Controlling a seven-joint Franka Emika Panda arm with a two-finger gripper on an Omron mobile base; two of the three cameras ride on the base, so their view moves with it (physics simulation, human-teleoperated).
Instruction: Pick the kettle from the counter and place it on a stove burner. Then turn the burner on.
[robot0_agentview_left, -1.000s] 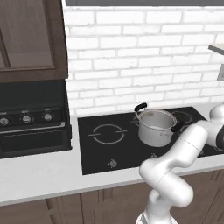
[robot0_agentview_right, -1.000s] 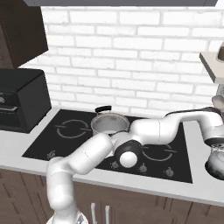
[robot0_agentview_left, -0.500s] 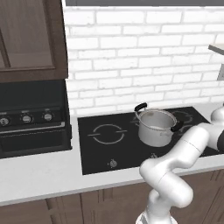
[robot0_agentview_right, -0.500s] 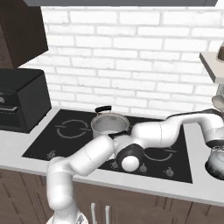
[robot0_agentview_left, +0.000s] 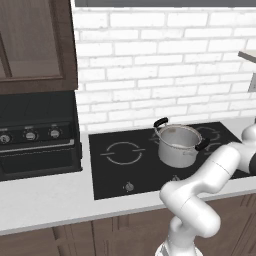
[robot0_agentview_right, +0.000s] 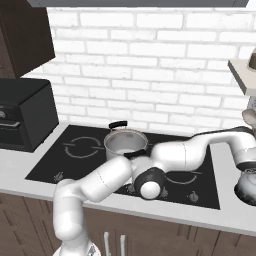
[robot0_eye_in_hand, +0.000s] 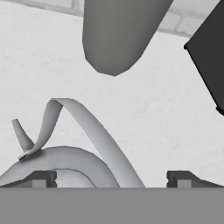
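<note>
While tool (robot0_eye_in_hand: 111, 177) straddles kettle (robot0_eye_in_hand: 65, 162), counter (robot0_eye_in_hand: 166, 122)

The counter (robot0_agentview_right: 30, 187) carries the kettle (robot0_agentview_right: 247, 184), cooktop (robot0_agentview_right: 100, 172) and black appliance (robot0_agentview_right: 22, 120).

The arm is stretched way out to the robot's right, elbow bent low in front and forearm running level. Gripper (robot0_eye_in_hand: 111, 179) points down from the wrist, fingertips (robot0_eye_in_hand: 41, 177) spread wide apart, nothing pinched between them.
</note>
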